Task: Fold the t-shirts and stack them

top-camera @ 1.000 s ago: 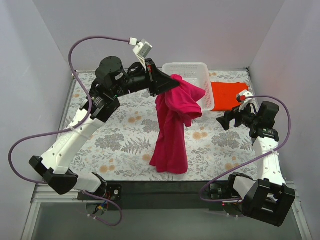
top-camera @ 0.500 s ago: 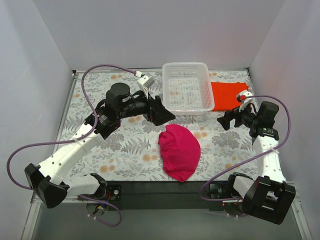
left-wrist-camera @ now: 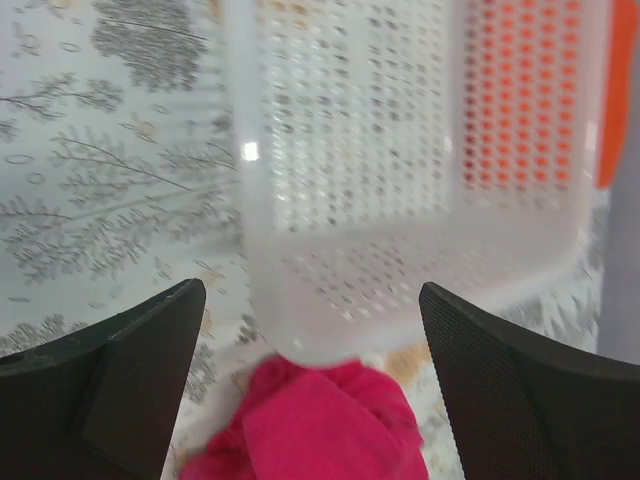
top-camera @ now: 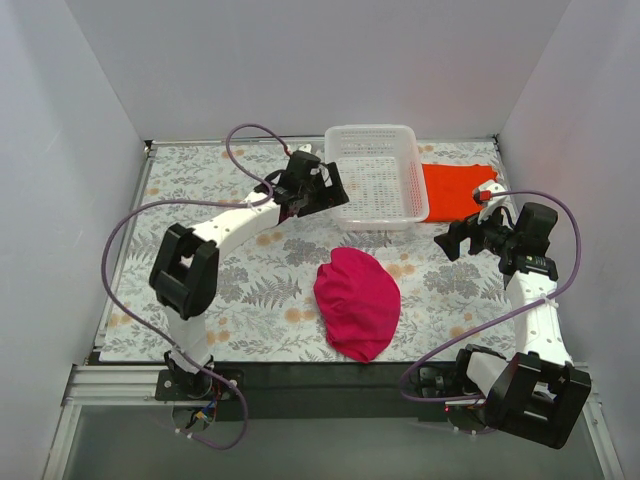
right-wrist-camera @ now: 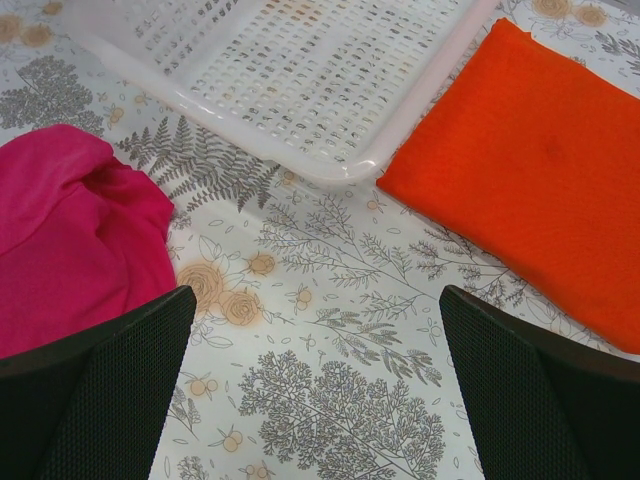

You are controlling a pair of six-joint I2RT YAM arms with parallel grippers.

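Observation:
The magenta-pink t-shirt (top-camera: 357, 303) lies in a crumpled rounded heap on the floral table, near the front centre. The orange-red t-shirt (top-camera: 458, 190) lies folded flat at the back right, beside the white basket (top-camera: 418, 195). My left gripper (top-camera: 328, 186) hovers open at the basket's left front corner, holding nothing. In the left wrist view the basket (left-wrist-camera: 340, 200) fills the space ahead of the left gripper (left-wrist-camera: 310, 300), with the magenta t-shirt (left-wrist-camera: 310, 430) low between the fingers. My right gripper (top-camera: 447, 240) is open over bare table; its view shows the magenta t-shirt (right-wrist-camera: 70, 230) and the orange t-shirt (right-wrist-camera: 540, 170).
The white perforated basket (right-wrist-camera: 300, 80) stands with nothing in it at the back centre. Grey walls close the table at left, back and right. The right arm's base and the black front rail (top-camera: 330, 375) line the near edge.
The left gripper held the magenta t-shirt hanging in the air, then opened. The shirt dropped into a heap on the table. The left arm swung back toward the basket; the right arm stayed.

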